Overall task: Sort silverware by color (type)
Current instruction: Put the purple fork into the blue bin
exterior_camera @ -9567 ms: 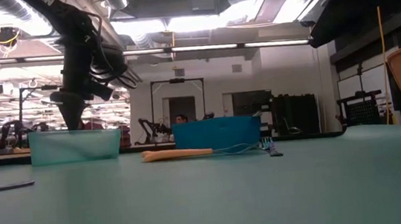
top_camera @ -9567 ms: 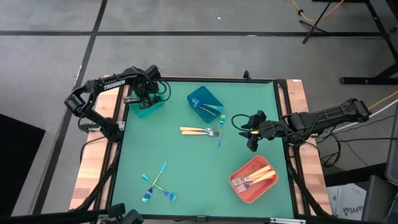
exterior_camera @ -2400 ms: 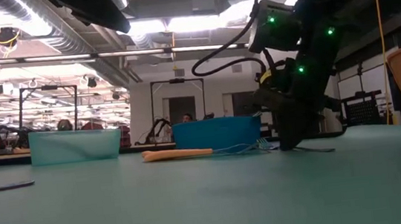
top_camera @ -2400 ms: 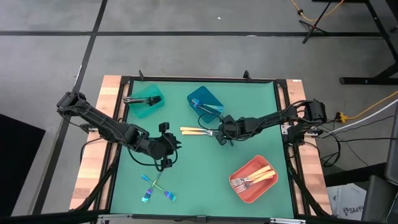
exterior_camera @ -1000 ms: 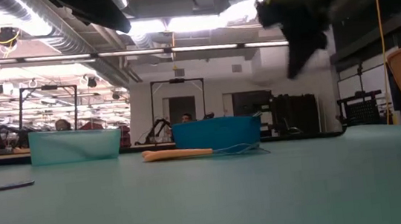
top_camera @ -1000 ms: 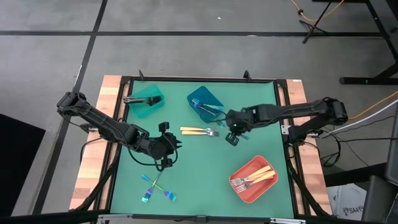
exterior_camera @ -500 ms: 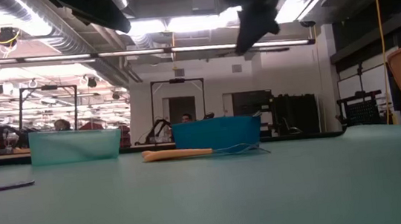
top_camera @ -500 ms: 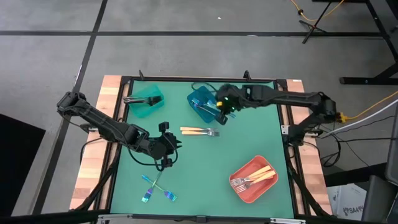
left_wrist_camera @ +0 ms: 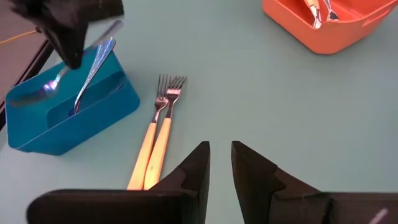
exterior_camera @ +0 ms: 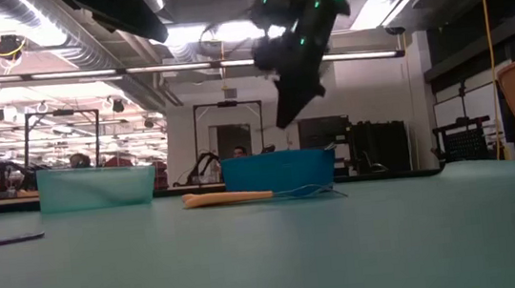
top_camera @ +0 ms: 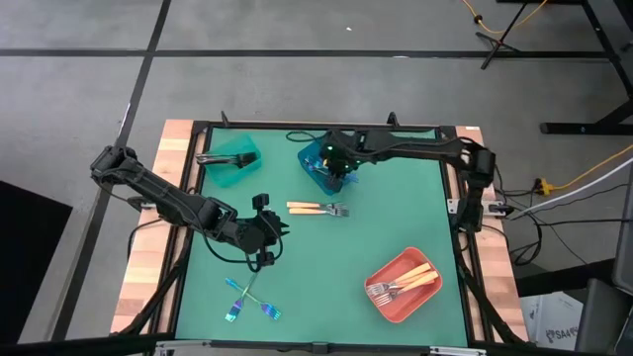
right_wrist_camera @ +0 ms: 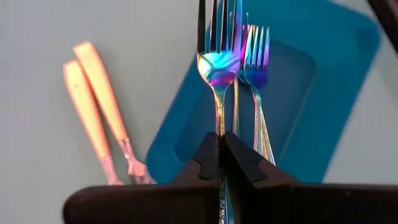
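One iridescent fork (right_wrist_camera: 219, 65) is shown clamped lengthwise, tines forward, in the closed right gripper (top_camera: 336, 161), now carried over the blue bin (top_camera: 325, 164) from mid-table; the left gripper (top_camera: 261, 237), slightly parted, is held empty.

iridescent fork (right_wrist_camera: 219, 68) held above blue bin (right_wrist_camera: 323, 106); gold-handled forks (top_camera: 316, 209) beside.

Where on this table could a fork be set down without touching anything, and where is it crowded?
Bare mat lies between the gold-handled forks and the coral bin, and beside the teal bin toward the blue bin. It is crowded at the blue bin, under the right gripper, and around the left gripper above the crossed iridescent forks.
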Controlling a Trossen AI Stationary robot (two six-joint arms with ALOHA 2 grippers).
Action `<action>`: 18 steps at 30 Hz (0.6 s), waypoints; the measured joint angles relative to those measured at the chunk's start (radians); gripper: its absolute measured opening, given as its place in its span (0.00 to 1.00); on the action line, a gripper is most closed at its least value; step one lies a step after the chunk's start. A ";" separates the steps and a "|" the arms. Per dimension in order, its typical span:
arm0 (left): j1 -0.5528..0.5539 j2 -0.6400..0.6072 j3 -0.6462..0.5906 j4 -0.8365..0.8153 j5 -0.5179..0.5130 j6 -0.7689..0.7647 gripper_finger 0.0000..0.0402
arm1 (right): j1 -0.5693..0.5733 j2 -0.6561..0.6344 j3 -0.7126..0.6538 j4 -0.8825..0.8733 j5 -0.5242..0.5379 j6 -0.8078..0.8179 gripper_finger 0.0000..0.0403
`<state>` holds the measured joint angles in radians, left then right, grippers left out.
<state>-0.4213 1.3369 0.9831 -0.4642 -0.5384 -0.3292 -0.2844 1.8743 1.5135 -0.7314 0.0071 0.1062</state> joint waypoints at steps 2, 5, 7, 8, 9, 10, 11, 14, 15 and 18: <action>0.000 0.000 0.000 -0.003 0.000 0.000 0.15 | -0.010 0.029 0.000 0.008 0.000 -0.021 0.00; 0.000 0.000 0.000 -0.006 0.000 0.000 0.15 | -0.025 0.062 0.000 0.049 0.000 -0.046 0.00; 0.000 0.000 0.000 -0.006 0.000 0.000 0.15 | -0.036 0.077 0.000 0.063 -0.002 -0.053 0.00; 0.000 0.000 0.000 -0.006 0.000 0.000 0.15 | -0.046 0.083 0.000 0.074 -0.002 -0.054 0.00; 0.000 0.000 0.000 -0.006 0.000 0.000 0.15 | -0.052 0.089 0.000 0.076 -0.002 -0.054 0.00; 0.000 0.000 0.000 -0.006 0.000 0.000 0.15 | -0.059 0.093 0.000 0.077 -0.002 -0.054 0.00; 0.000 0.000 0.000 -0.006 0.000 0.000 0.15 | -0.065 0.098 0.000 0.078 -0.002 -0.054 0.00; 0.000 0.000 0.000 -0.006 0.000 -0.001 0.15 | -0.079 0.108 0.000 0.079 -0.003 -0.054 0.00; 0.000 0.000 0.000 -0.006 0.000 -0.001 0.15 | -0.080 0.108 -0.001 0.082 -0.003 -0.054 0.00; 0.000 0.000 0.000 -0.012 0.000 -0.001 0.15 | -0.084 0.108 -0.002 0.105 0.000 -0.056 0.00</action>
<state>-0.4210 1.3369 0.9829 -0.4757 -0.5383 -0.3298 -0.3687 1.9823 1.5112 -0.6260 0.0070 0.0506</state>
